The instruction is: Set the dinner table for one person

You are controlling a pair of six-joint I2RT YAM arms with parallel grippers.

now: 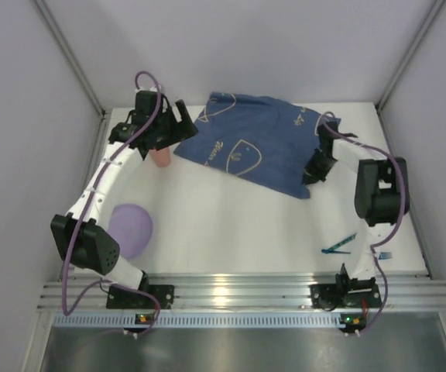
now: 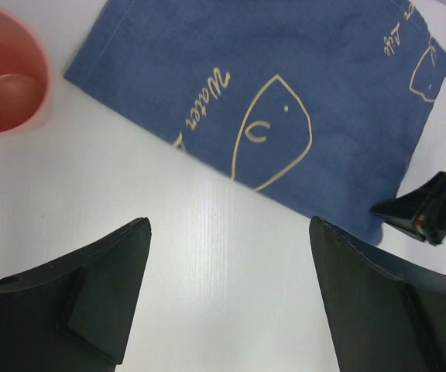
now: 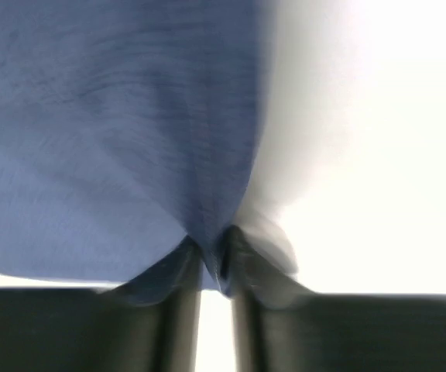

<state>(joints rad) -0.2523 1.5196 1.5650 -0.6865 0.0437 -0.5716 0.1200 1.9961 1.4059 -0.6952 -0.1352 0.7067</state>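
dinner table [image 1: 231, 225]: white top, ribbed alu rail along near edge; blue cloth [image 1: 258, 143] w/ yellow line drawings lies by far edge, centre to right, slightly rumpled. right gripper [image 3: 217, 256] at cloth's right-hand edge; jaws together, clamped on a fold of the fabric. left gripper [image 2: 231, 302] above bare top nr far-left corner, jaws wide apart, nothing between. pink cup [image 1: 159, 157] upright just off cloth's left corner; purple plate [image 1: 130, 229] nr near-left corner; teal item [image 1: 339, 244] nr near-right corner, too small to ID.
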